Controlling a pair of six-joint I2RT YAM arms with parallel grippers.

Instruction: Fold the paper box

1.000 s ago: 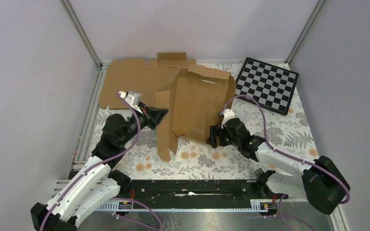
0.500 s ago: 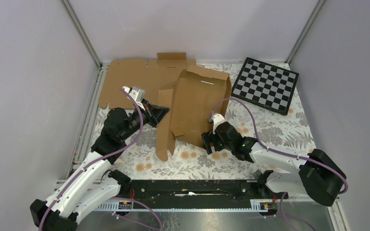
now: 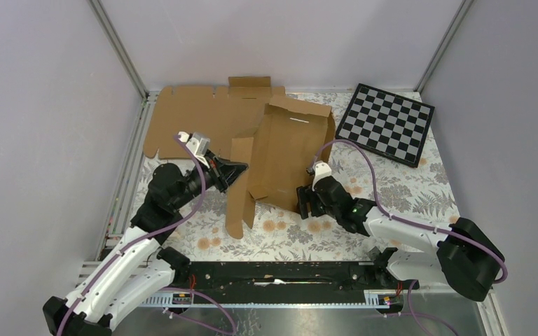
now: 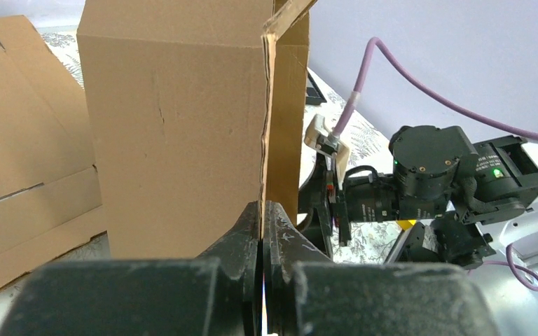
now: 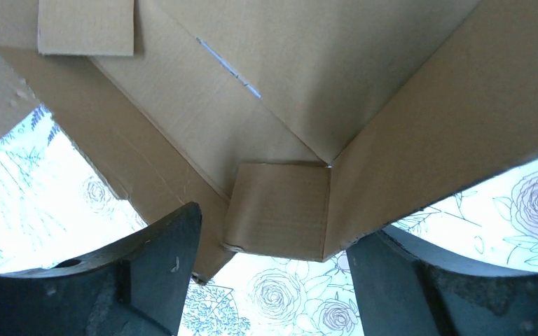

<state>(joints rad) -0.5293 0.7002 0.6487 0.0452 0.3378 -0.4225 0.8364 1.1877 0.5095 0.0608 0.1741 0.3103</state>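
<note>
On the flower-patterned table [image 3: 406, 189], we see the paper box [image 3: 291, 150] half raised at the centre; its broad panel tilts up from the cloth, and a narrow side panel stands on edge at its left, reaching toward the near side. The left gripper [image 3: 237, 168] meets that side panel from the left, its jaws pressed together on the thin cardboard edge; our left wrist view shows the pinch plainly, the sheet rising upright out of the dark fingers [image 4: 242, 234]. The right gripper [image 3: 307, 205] sits at the box's near right corner with its jaws spread wide; from the right wrist we see a small square flap of the box between the two fingers [image 5: 161, 238], and neither appears to touch it. Behind the box a flat cardboard sheet [image 3: 196, 115] lies along the back wall; the checkerboard [image 3: 387, 124] rests in the far right corner, apart from the box.
</note>
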